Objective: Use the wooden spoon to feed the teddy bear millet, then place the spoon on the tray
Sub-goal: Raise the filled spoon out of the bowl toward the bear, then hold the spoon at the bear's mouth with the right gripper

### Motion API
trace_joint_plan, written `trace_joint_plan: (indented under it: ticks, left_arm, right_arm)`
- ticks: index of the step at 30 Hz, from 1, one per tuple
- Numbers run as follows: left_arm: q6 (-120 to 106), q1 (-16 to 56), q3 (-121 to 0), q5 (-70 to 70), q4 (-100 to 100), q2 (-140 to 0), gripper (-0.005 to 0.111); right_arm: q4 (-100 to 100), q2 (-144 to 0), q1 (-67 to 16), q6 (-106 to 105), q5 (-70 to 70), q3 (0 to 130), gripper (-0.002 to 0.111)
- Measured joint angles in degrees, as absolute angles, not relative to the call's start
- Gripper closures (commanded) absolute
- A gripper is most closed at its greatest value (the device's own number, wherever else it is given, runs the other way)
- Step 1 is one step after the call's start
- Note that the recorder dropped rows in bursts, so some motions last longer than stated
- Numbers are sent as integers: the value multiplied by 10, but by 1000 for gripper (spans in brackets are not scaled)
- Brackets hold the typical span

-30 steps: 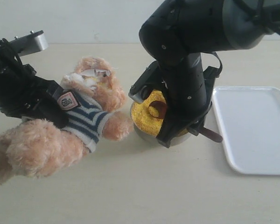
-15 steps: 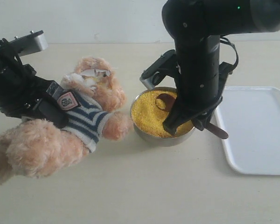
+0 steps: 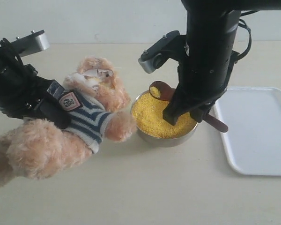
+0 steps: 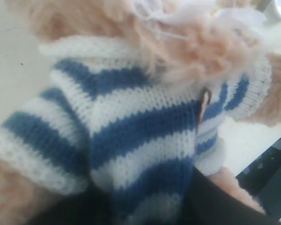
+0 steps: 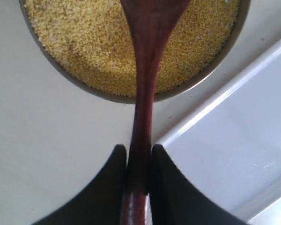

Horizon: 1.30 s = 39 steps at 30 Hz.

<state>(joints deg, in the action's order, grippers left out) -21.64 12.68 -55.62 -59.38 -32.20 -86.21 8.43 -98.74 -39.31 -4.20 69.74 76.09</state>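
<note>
A: Where was the wooden spoon?

B: It was clamped by its slim handle between the fingers of the right tool. Its round end sat over the far edge of the millet. It carried some grain.

A: And the millet itself?

B: It filled the steel bowl in a yellow heap, almost to the rim.

A: The tray?

B: It lay flat on the desk just beside the bowl, on the right. The tail of the spoon's handle pointed toward its rim.

A: The teddy bear?

B: It leaned left of the bowl, one paw just beside the steel wall. The left tool was clenched on its striped torso.
</note>
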Motion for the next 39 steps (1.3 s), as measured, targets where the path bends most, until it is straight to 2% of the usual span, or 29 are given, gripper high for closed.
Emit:
trace_joint_plan:
  ticks: [9,14,32,39]
  left_arm:
    - [-226,127,-556,-597,-328,-862,103]
    - [-226,127,-556,-598,-329,-870,103]
    - [-266,127,-555,-605,-383,-886,103]
    - [-266,127,-555,-604,-384,-886,103]
  right_arm:
    - [15,-986,-395,-55,699,857,109]
    - [4,-986,-423,-55,699,884,109]
    - [0,-986,-441,-54,699,889,109]
    - [44,-988,-479,-55,699,890,109]
